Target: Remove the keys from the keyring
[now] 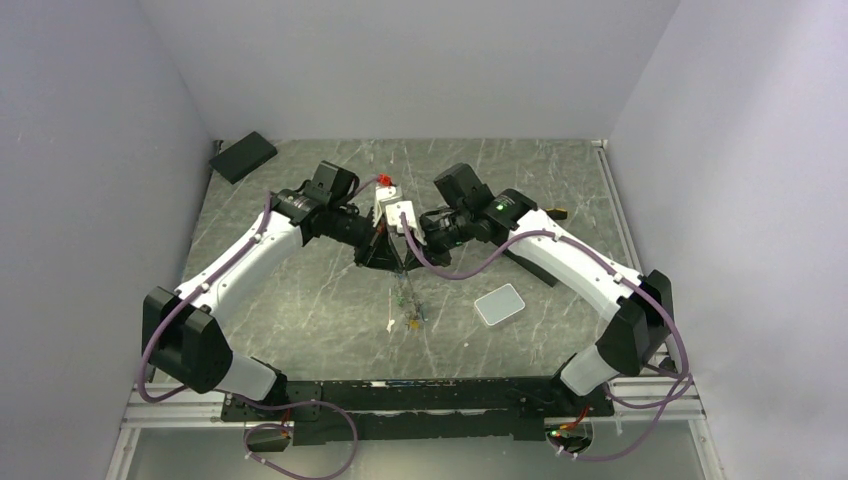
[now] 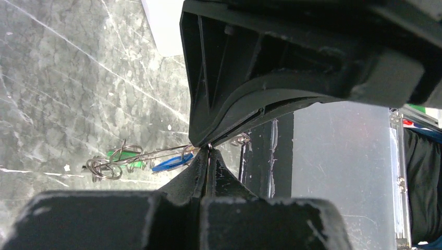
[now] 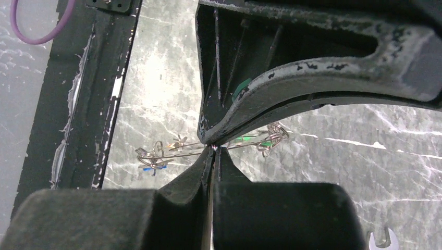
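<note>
You are working on a grey marbled table (image 1: 300,300) boxed in by pale walls (image 1: 420,60) on three sides. A flat black rectangular block (image 1: 243,156) lies in the far left corner. A light grey rounded square pad (image 1: 499,304) sits right of centre, well apart from the arms' tips. Both arms are bent inward so that their tips meet over the middle of the table.

In your left wrist view the left gripper (image 2: 207,152) is clenched. Its two black fingers press together on the thin silver wire keyring (image 2: 167,152), which you see edge-on as a fine line. In the right wrist view the right gripper (image 3: 213,151) is likewise clamped tight on that same wire, tip to tip with the left one. Both pinch the keyring at nearly one spot.

The small silver metal loops (image 3: 271,139) sit bunched along the wire on either side of the pinch. You can make out green plastic tags (image 3: 244,139) and a blue plastic tag (image 2: 168,162) among them. In the top view the keyring trails from the fingertips toward the near edge. You cannot tell whether its far end rests on the table or hangs just above it. A silver open-ended wrench (image 3: 383,240) lies on the table at the bottom right edge of the right wrist view.
</note>
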You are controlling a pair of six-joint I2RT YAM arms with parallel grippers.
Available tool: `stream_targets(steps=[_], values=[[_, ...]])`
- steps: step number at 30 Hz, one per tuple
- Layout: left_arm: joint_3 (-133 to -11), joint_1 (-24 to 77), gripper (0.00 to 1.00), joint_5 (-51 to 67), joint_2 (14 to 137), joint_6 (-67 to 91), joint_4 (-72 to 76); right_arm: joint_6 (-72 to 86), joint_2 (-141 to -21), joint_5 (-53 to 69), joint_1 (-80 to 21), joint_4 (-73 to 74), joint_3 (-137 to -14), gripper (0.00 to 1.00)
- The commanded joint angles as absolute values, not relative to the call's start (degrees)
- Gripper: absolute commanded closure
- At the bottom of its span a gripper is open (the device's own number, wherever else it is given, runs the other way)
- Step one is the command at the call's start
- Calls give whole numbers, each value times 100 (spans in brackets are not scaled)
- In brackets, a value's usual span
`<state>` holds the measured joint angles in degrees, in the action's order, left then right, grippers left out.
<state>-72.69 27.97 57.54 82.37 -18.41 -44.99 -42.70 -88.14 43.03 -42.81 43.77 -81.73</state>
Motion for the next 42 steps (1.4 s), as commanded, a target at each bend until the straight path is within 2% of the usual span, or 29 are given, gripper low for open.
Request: stream_targets(steps=[1,2,3,5,7,12,17,21,34,38,42], values=[[-7606,2832,100,5858,8157,-2113,-4422,-4225,-8730,4142,-4307,4328,-8255,100],[-7637,2830,100,5876,8164,-2128,-4447,-4167,-8664,4118,-4299,4156,-8170,100],[-7652,2818,96,5879,8165,-2154,-4474,-4114,-8544,4100,-4291,4013,-8071,100],[-7655,2742,81,5922,8152,-2179,-4478,-3937,-8414,4210,-4211,3763,-7932,100],[-7657,2613,72,6016,8120,-2151,-4443,-3714,-8366,4495,-4059,3553,-7888,100],[-7616,2388,63,6165,7961,-2006,-4208,-3022,-8237,5123,-3749,2857,-7711,100],[-7595,2360,63,6157,7834,-1895,-4016,-2577,-8190,5539,-3592,2444,-7643,100],[-7632,2354,67,6254,7815,-1787,-3875,-2275,-8168,5758,-3556,2121,-7499,100],[-7573,2355,64,6538,7711,-2386,-4118,-1355,-8191,6108,-3401,1340,-7342,100],[-7466,2355,71,6560,7684,-2387,-4054,-871,-8194,6169,-3317,941,-7242,100],[-7394,2355,88,6596,7668,-2316,-3959,-173,-8204,6107,-3241,375,-7066,100]])
